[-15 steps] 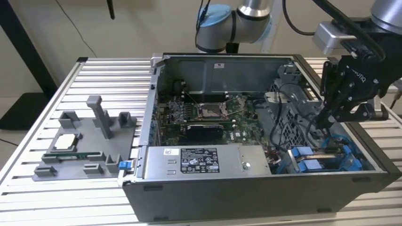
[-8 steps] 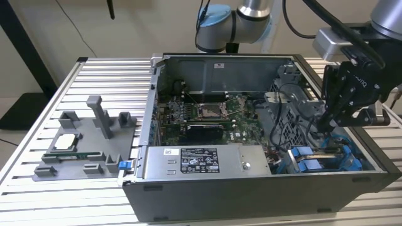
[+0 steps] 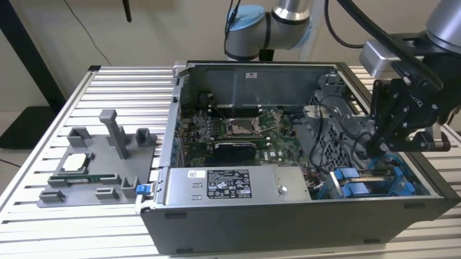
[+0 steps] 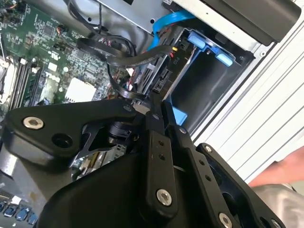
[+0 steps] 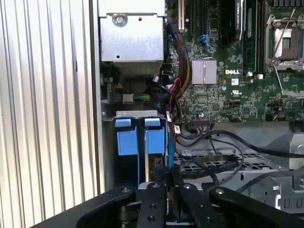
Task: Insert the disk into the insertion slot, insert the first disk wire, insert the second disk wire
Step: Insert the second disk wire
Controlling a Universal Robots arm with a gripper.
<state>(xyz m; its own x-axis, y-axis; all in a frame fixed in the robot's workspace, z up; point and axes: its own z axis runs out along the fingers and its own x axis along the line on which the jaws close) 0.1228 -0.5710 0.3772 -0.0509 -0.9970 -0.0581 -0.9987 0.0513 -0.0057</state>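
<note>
The surface point(image 3: 43, 226), a slatted metal top, carries the open computer case point(image 3: 288, 232). In the exterior view a grey parts fixture point(image 3: 101, 162) sits at the case's 9 o'clock, well apart from my work.

Inside the case, the motherboard point(image 3: 238, 129) lies at centre and the power-supply box point(image 3: 230, 186) runs along the 6 o'clock wall. Neither is touched.

The insertion slot point(image 3: 374, 183) occupies the 4 o'clock corner, and my arm hangs directly above it. In the first wrist view its blue tabs point(image 5: 127, 140) stand side by side.

The disk point(image 4: 160, 76) appears to be seated in the slot already, with its connector edge facing out toward me. I judge this from the second wrist view, though much of it is hidden.

My fingers point(image 4: 156, 142) are drawn narrow. They look pinched on the plug end of a black disk wire point(image 4: 121, 59), which loops back over the board. The tips point at the disk's connector edge and sit just beside it, placed that way so the plug lines up with its socket. I cannot tell whether the plug is already in contact.
</note>
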